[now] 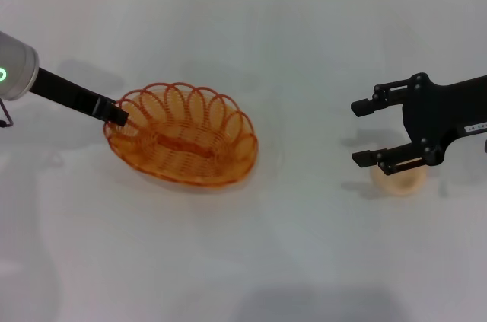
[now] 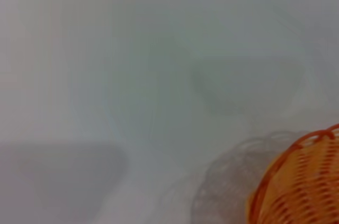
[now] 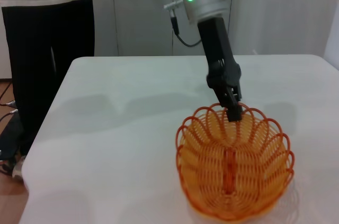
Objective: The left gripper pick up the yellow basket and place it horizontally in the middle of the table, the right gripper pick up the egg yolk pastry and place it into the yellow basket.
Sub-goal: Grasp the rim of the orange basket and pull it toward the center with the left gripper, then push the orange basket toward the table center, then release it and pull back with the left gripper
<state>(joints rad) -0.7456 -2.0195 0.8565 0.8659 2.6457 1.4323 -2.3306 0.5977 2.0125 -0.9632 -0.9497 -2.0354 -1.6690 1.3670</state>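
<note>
The yellow basket rests left of the middle of the white table, its long axis slanting. My left gripper is at the basket's left rim and shut on it; the right wrist view shows the left gripper pinching the far rim of the basket. A part of the basket shows in the left wrist view. My right gripper is open on the right, held just above the egg yolk pastry, which lies on the table partly hidden under the lower finger.
A person in black trousers stands beyond the table's left side in the right wrist view. The table's edge runs close to that person. Bare tabletop lies between the basket and the pastry.
</note>
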